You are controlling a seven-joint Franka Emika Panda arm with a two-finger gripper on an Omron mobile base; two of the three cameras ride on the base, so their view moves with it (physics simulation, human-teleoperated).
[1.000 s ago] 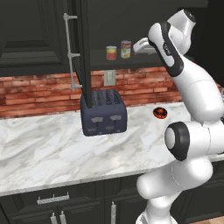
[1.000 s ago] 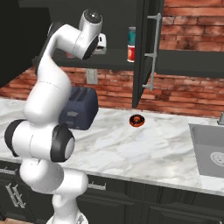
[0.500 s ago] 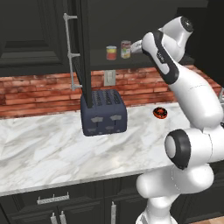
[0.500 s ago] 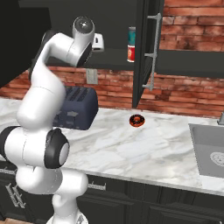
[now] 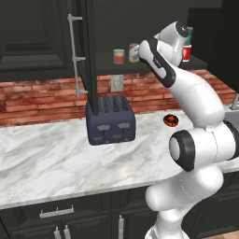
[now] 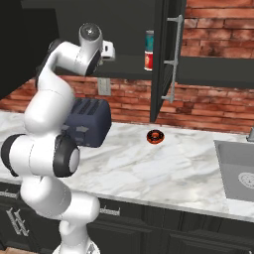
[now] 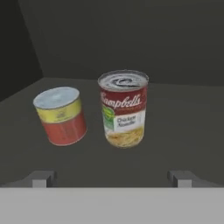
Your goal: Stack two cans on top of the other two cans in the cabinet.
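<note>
Hand wide open, holding nothing. Tall soup can with red, cream and green label stands upright on dark cabinet shelf, dead ahead at 12 o'clock; short red-orange can with pale top at 10 o'clock beside it, apart.

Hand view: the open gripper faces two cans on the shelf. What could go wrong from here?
1. The soup can and the short red-orange can stand close together; a finger of the open gripper could nudge the short one while closing on the soup can.
2. The soup can is tall and upright, so an off-centre contact may tip it.
3. The open cabinet door hangs near the arm and could be clipped.
</note>
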